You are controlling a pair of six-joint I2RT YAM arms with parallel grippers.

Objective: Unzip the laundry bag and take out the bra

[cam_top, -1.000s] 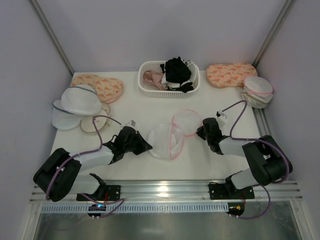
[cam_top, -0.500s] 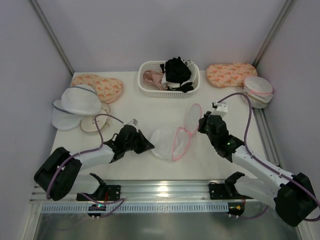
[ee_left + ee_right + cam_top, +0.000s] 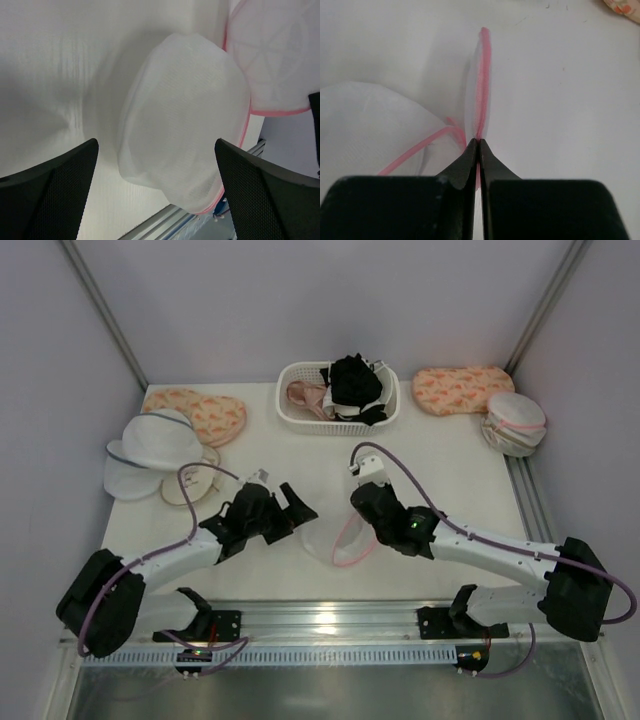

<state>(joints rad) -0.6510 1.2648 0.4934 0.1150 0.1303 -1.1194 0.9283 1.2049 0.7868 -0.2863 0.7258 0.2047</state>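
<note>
Right wrist: right gripper [image 3: 478,142] tight on pink rim [image 3: 483,75] of domed mesh laundry bag [image 3: 375,120]; left gripper [image 3: 156,145] spread.

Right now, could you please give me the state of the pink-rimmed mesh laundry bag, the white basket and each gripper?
Round white mesh laundry bag with pink zipper rim: unzipped, halves parted.
Left gripper: open, holding nothing.
Right gripper: shut on that rim.
White slatted plastic basket: holding pink and black garments.

Lab-type robot test cell: plain white walls [image 3: 300,300], alu rail [image 3: 330,625] at table [image 3: 450,455] edge.
</note>
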